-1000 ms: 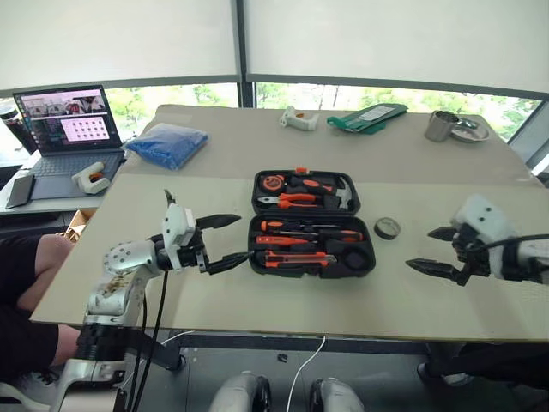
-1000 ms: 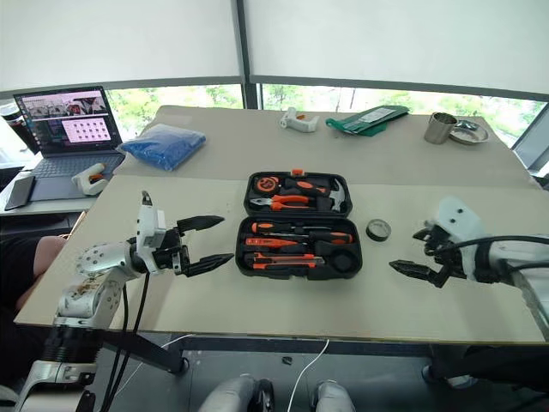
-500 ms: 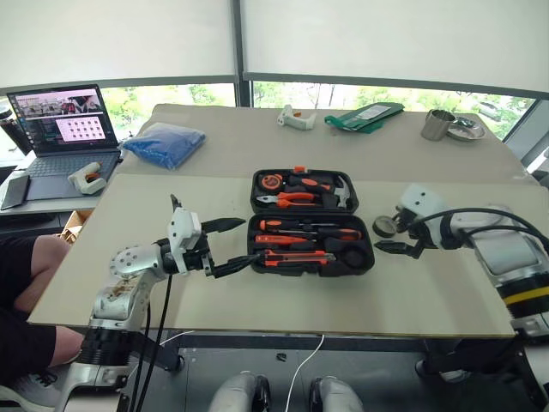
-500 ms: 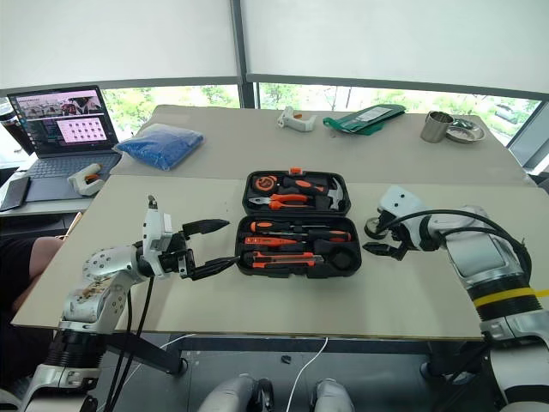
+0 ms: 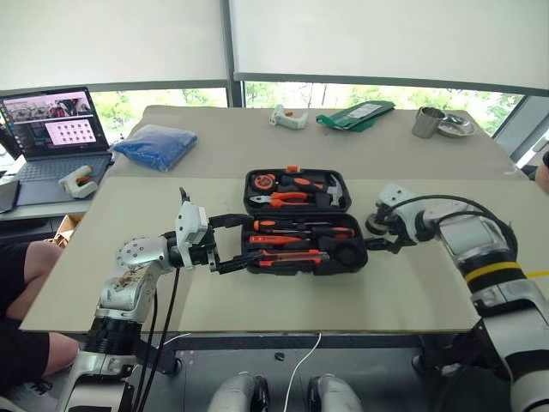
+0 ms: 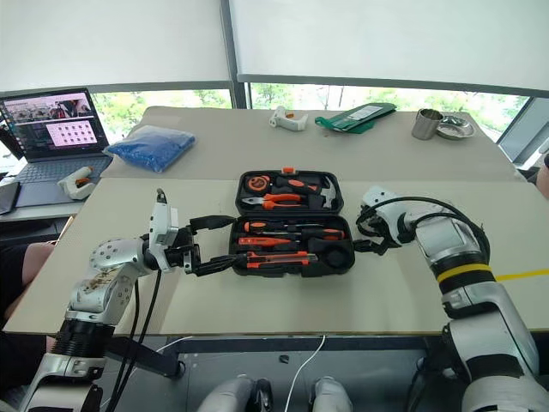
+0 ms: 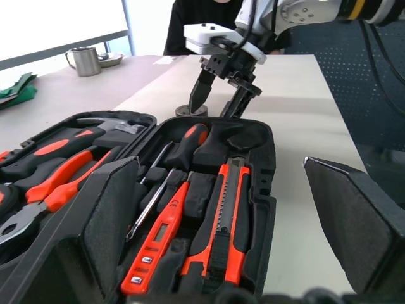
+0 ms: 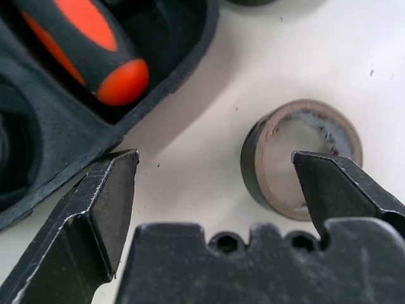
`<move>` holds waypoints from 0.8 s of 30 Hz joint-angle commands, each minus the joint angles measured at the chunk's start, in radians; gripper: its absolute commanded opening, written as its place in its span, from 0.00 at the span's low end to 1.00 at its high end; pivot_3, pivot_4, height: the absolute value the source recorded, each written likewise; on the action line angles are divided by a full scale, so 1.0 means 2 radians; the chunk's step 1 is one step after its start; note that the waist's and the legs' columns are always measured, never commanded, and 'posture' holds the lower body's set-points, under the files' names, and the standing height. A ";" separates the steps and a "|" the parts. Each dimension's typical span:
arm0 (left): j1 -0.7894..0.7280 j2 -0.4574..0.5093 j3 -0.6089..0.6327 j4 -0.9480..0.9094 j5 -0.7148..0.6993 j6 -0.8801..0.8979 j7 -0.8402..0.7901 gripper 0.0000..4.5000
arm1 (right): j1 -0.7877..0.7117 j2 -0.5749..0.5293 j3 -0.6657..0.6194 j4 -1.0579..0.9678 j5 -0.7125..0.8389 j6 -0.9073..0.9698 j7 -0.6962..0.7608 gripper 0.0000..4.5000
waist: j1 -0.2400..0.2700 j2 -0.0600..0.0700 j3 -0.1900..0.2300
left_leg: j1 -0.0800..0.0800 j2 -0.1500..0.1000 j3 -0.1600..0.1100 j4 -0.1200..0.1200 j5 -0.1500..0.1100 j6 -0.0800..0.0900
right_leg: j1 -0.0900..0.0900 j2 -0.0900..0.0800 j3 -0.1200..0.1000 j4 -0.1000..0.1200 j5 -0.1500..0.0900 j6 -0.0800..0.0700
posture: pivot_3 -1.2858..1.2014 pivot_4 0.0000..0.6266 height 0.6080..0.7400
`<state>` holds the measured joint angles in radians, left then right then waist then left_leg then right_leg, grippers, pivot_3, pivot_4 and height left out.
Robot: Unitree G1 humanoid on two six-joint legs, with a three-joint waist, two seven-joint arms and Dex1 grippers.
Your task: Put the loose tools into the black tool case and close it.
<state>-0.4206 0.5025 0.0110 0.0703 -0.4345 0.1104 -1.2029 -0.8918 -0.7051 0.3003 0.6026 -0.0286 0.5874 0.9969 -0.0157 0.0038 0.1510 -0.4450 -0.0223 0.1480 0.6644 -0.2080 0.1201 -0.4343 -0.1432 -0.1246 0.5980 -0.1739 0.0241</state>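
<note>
With its jaws wide, the right gripper (image 8: 212, 190) sits off-centre over the small dark tape roll (image 8: 302, 155) beside the black moulded-plastic tool case (image 5: 304, 232), so closing might knock it away.

tape roll (image 8: 302, 158): partly hidden behind right pincer (image 8: 215, 183) finger | laptop (image 5: 53, 129): cut by edge

Case (image 5: 352, 262) black, tools inside orange and black. Tape roll (image 8: 302, 158) dark, pale tan core. Surface (image 5: 283, 300) beige. Bag (image 5: 155, 144) blue. Cup (image 5: 426, 123) bare metal. Both grippers' fingers (image 7: 104, 215) black.
</note>
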 commanded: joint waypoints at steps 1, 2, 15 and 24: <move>-0.007 0.002 0.005 -0.005 -0.005 -0.009 -0.002 0.99 | -0.020 0.004 -0.010 0.020 0.000 0.023 0.014 1.00 | -0.001 0.000 0.000 | 0.000 0.000 0.000 0.000 0.000 0.000 | 0.000 0.000 0.000 0.000 0.000 0.000 | 0.52 0.24 1.00; -0.006 0.002 0.005 -0.005 -0.005 -0.010 -0.002 1.00 | -0.026 0.008 -0.015 0.026 0.005 0.033 0.017 0.94 | -0.001 0.000 0.000 | 0.000 0.000 0.000 0.000 0.000 0.000 | 0.000 0.000 0.000 0.000 0.000 0.000 | 0.52 0.24 1.00; 0.008 0.002 -0.005 -0.044 -0.011 -0.006 0.000 1.00 | -0.014 -0.049 -0.018 -0.015 -0.003 -0.010 0.069 0.03 | 0.002 0.000 0.000 | 0.000 -0.001 0.000 0.000 0.000 0.000 | -0.001 -0.001 0.000 0.003 -0.001 -0.001 | 0.52 0.24 1.00; 0.043 0.015 -0.018 -0.077 -0.015 -0.005 -0.027 1.00 | 0.023 -0.116 -0.064 -0.252 0.104 0.106 0.170 0.01 | 0.000 0.000 0.000 | 0.000 0.000 0.000 0.000 0.000 0.000 | -0.002 -0.001 0.001 0.005 -0.001 -0.002 | 0.52 0.24 1.00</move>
<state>-0.3382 0.5225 -0.0237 -0.0434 -0.4477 0.1098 -1.2500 -0.8446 -0.9317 0.2016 0.2265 0.1080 0.6680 1.3121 -0.0157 0.0044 0.1515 -0.4439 -0.0218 0.1482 0.6646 -0.2078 0.1196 -0.4384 -0.1461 -0.1229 0.6079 -0.1767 0.0200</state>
